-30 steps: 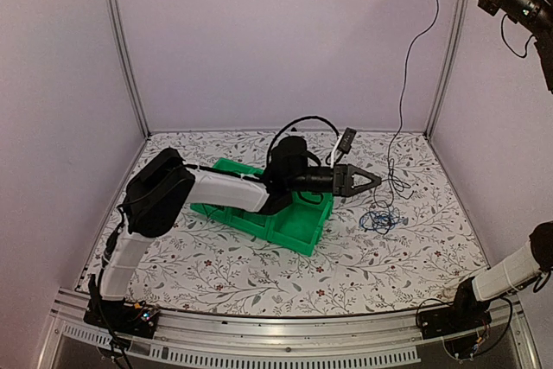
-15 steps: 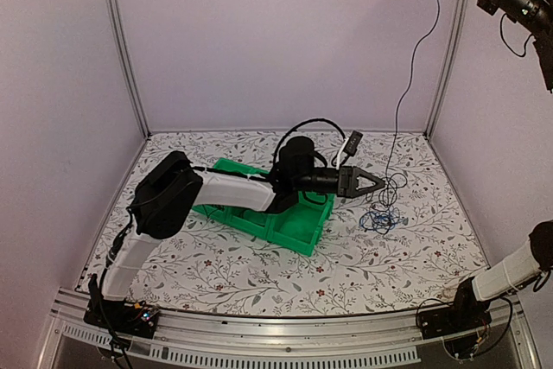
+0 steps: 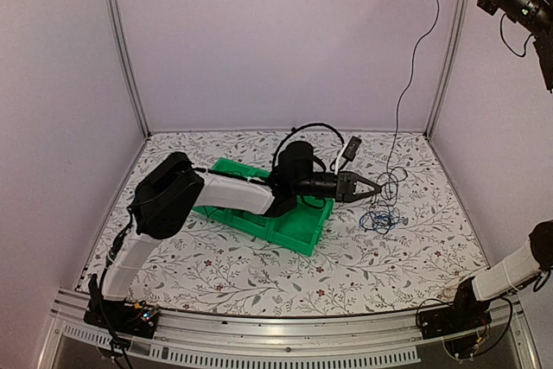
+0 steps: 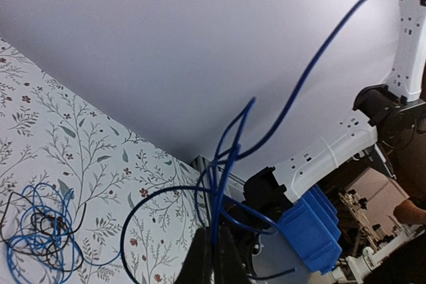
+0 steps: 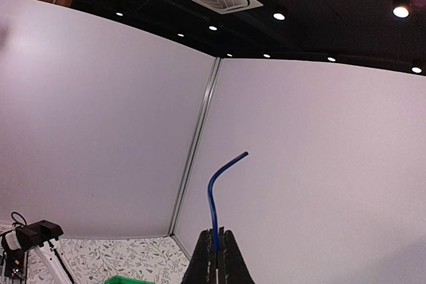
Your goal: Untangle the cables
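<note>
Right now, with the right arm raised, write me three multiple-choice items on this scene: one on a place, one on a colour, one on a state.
1. Relative to the green plastic compartment bin, the loose tangle of thin blue and black cables lies:
A. inside it
B. on the floral-print table, to its right
C. behind it, against the wall

2. The thin cable end rising from the right fingers is:
A. red
B. white
C. blue

3. The left fingers are:
A. shut on a thin blue cable
B. wide open and empty
C. out of view

Key:
1 B, the top view shows the tangle on the table beside the bin.
2 C, the right wrist view shows it blue.
3 A, the left wrist view shows them pinched together around the cable.
</note>
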Controlling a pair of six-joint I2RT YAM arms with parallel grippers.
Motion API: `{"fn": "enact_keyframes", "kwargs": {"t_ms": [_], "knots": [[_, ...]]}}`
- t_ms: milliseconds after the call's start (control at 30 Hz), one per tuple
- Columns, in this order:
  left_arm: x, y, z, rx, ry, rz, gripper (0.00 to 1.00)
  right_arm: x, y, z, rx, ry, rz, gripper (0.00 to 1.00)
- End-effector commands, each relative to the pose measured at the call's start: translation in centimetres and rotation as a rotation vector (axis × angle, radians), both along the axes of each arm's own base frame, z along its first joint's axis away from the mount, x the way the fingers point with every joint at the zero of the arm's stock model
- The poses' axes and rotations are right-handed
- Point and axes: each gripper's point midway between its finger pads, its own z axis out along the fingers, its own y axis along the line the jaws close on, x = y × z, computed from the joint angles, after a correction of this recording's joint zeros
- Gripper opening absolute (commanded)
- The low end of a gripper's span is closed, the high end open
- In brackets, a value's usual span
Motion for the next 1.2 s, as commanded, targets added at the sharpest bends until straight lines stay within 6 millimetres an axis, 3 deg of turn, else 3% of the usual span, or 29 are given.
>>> {"fn": "enact_keyframes", "kwargs": {"t_ms": [0,400,533,800,1000,1167], "knots": [[0.1,-0.1,0.9,-0.006,-0.049,0.026,0.00,0.0,-0.2,0.6,0.016,-0.014,-0.007,0.00],[-0.2,3.5,-7.3,0.225,0.022,0.113,0.00,-3.3,-3.3,8.8,0.111,-0.310,-0.197,0.00],[-0.3,3.4,-8.3,0.252,0.014,0.100,0.00,-4.2,-4.3,10.4,0.153,-0.381,-0.258,0.00],[1.2,3.2,-7.2,0.247,-0.014,0.125,0.00,-6.6,-6.0,12.8,0.231,-0.490,-0.354,0.00],[2.3,2.4,-11.8,0.382,0.063,0.116,0.00,-9.3,-7.0,14.3,0.264,-0.596,-0.420,0.00],[4.0,1.9,-12.7,0.439,0.051,0.179,0.00,-11.4,-7.6,15.1,0.283,-0.657,-0.459,0.00]]}}
